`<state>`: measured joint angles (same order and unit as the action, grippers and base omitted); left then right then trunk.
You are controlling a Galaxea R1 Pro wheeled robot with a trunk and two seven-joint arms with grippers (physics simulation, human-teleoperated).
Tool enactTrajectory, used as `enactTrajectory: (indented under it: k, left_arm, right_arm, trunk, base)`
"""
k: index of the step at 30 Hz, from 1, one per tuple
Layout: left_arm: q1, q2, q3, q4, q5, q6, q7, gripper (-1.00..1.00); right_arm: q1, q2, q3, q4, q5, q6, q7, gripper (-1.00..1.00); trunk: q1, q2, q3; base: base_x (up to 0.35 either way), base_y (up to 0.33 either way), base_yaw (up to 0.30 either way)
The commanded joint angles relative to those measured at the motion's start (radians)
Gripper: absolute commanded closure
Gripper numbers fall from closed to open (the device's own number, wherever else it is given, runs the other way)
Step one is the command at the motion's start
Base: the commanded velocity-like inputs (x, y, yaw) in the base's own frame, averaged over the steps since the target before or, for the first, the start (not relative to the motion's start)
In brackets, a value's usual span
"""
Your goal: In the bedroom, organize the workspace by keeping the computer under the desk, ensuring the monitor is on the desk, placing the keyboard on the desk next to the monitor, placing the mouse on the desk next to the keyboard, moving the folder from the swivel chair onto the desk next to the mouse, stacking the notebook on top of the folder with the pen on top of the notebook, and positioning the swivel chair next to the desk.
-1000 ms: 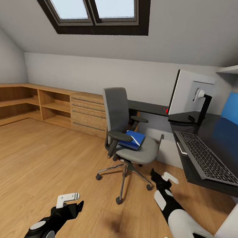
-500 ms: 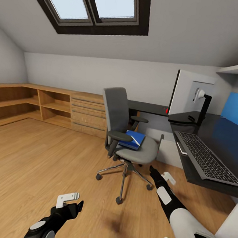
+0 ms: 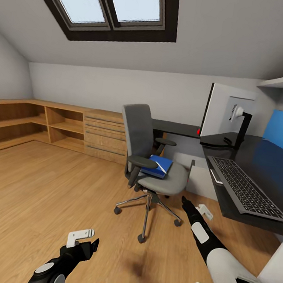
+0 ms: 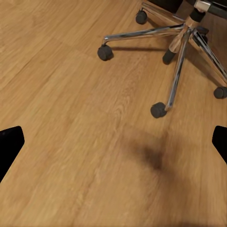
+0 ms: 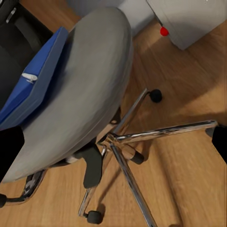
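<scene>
Grey upholstered swivel chair (image 3: 151, 153) on a warm wood-plank floor (image 3: 42, 200), tall padded back, black armrests, five chromed legs on dark casters. Flat bright-blue folder (image 3: 158, 166) lying on the seat toward its rear edge, corners square; a small white object on its cover, seen from the right wrist, too small to name. Seat fabric matte and rounded at the front edge in that same view (image 5: 90, 90), metal legs glossy below it.

Glossy black counter (image 3: 262, 164) to the chair's right, L-shaped. Long slim keyboard (image 3: 245, 188) with black keys in a silver-grey frame lying near the counter's front edge. Wide flat monitor (image 3: 226, 111) at the counter's inner corner, pale back turned this way, thin stand on a round base, red dot at a lower corner. Light grey boxy computer (image 5: 189, 19) with a red dot on the floor beyond the chair, under the counter.

Left end effector (image 3: 82, 239) low over bare floor near the chair's casters, fingers wide apart, holding nothing. Right end effector (image 3: 187, 205) close beside the chair base, below the seat's front edge, fingers spread wide, empty.
</scene>
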<state>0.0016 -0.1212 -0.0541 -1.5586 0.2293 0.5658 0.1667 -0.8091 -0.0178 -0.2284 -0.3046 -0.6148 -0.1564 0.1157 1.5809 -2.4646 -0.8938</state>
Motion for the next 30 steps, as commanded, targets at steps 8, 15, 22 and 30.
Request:
enactTrajectory:
  k: [8, 15, 22, 30]
  left_arm:
    - [0.0, 0.0, -0.001, -0.001, 0.011, 0.003, 0.008, -1.0]
    - [0.0, 0.0, 0.0, -0.001, 0.01, 0.003, 0.008, -1.0]
    - [0.0, 0.0, 0.0, -0.001, 0.01, 0.003, 0.008, -1.0]
    - [0.0, 0.0, -0.001, -0.001, 0.011, 0.003, 0.008, -1.0]
  right_arm:
    - [0.0, -0.007, -0.003, 0.002, -0.011, -0.005, 0.011, -1.0]
    - [0.001, -0.008, -0.003, 0.002, -0.011, -0.005, 0.01, -1.0]
    - [0.0, -0.01, -0.003, 0.002, -0.012, -0.005, 0.011, -1.0]
    - [0.0, -0.011, -0.004, -0.001, -0.014, -0.003, 0.01, -1.0]
  trunk:
    - [0.0, 0.0, -0.001]
    - [0.0, 0.0, -0.001]
    - [0.0, 0.0, -0.001]
    - [0.0, 0.0, -0.001]
  base:
    - [0.152, 0.0, 0.0]
    - [0.245, 0.0, 0.0]
    - [0.055, 0.0, 0.0]
    - [0.01, 0.028, 0.0]
